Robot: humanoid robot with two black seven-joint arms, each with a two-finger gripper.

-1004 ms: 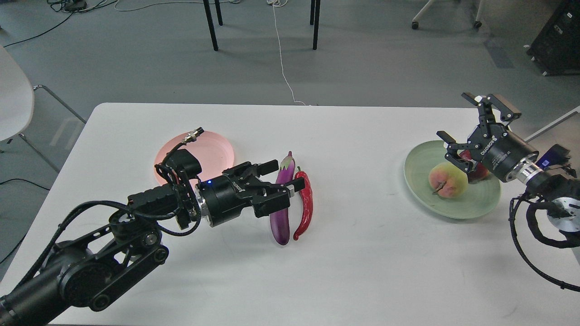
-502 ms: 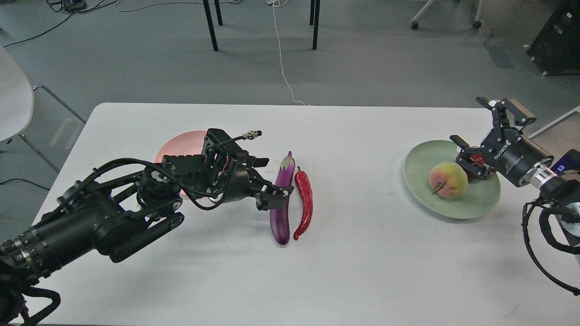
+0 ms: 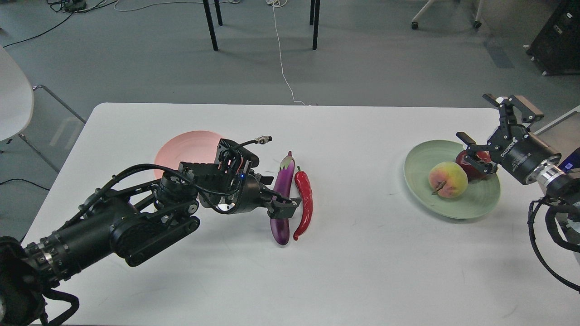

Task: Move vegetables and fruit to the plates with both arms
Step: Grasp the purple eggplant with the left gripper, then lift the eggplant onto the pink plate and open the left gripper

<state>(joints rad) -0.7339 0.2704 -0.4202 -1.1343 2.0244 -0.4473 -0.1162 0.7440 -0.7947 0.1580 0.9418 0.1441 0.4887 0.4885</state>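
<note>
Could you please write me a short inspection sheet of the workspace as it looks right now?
Surface: white table, no spills seen.
Job's things: purple eggplant and red chili lie side by side on the table; peach and dark red fruit sit on the green plate; pink plate holds nothing seen.
Clutter: nothing seen.
Grippers: left gripper at the eggplant's middle, fingers either side, grip cannot be judged; right gripper open beside the dark red fruit.
Cables: loose black loops on both arms; white cord across the floor.
Surroundings: grey floor, chair legs, white chair at left.
</note>
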